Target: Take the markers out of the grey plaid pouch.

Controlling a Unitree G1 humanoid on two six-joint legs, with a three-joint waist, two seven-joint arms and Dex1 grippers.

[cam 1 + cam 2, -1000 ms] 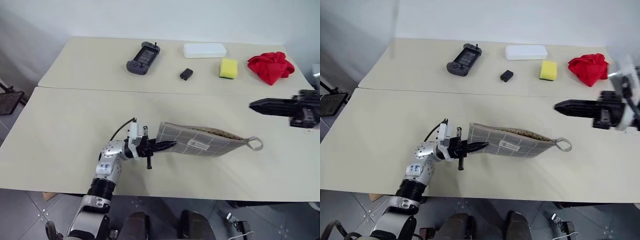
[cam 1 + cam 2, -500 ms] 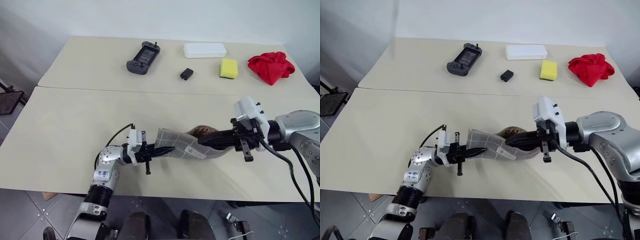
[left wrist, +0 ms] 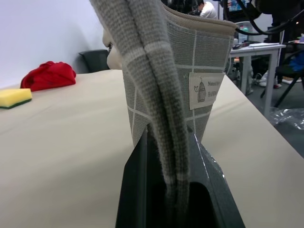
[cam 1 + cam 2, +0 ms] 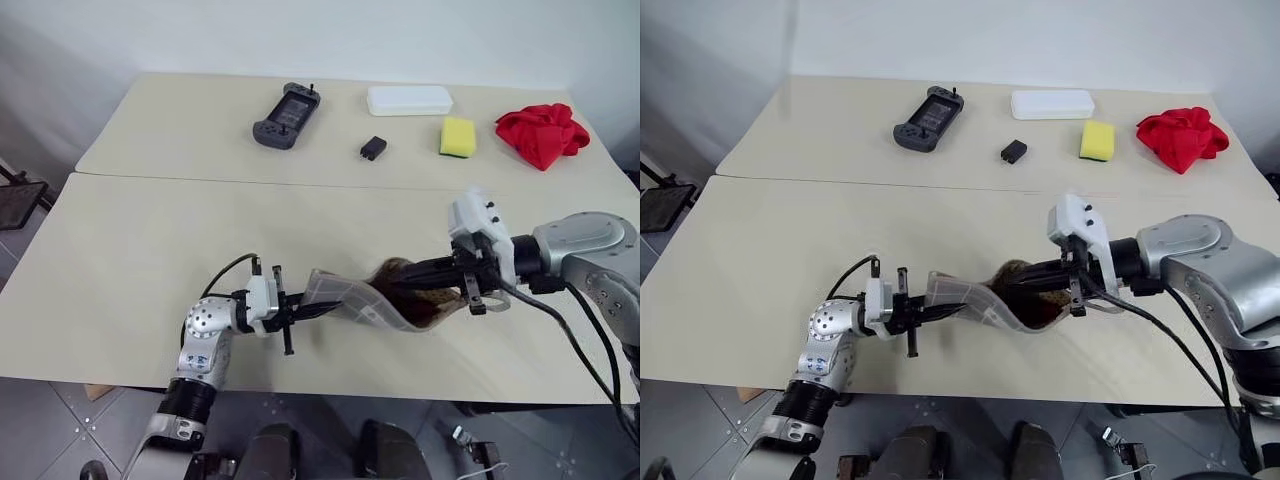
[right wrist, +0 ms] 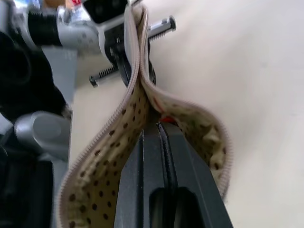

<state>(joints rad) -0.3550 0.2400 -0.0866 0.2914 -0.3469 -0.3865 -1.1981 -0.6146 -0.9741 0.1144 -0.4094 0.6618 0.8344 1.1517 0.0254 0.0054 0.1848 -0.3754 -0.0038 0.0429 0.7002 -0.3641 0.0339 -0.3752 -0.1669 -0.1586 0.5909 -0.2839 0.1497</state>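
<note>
Head views: the flat grey plaid fabric pouch lies near the desk's six o'clock edge; the left gripper is clamped on its nine o'clock end; the right gripper, a second ago well clear at three o'clock, now has its closed fingers inside the gaping mouth, and the pouch has buckled upward.

Left wrist view: jaws pinch the grey seam; white label visible.

Right wrist view: closed fingers sit against the brown dotted lining; something small and red lies by the tips; whether anything is gripped cannot be told.

Judgement: extraction begun; no marker out.
</note>
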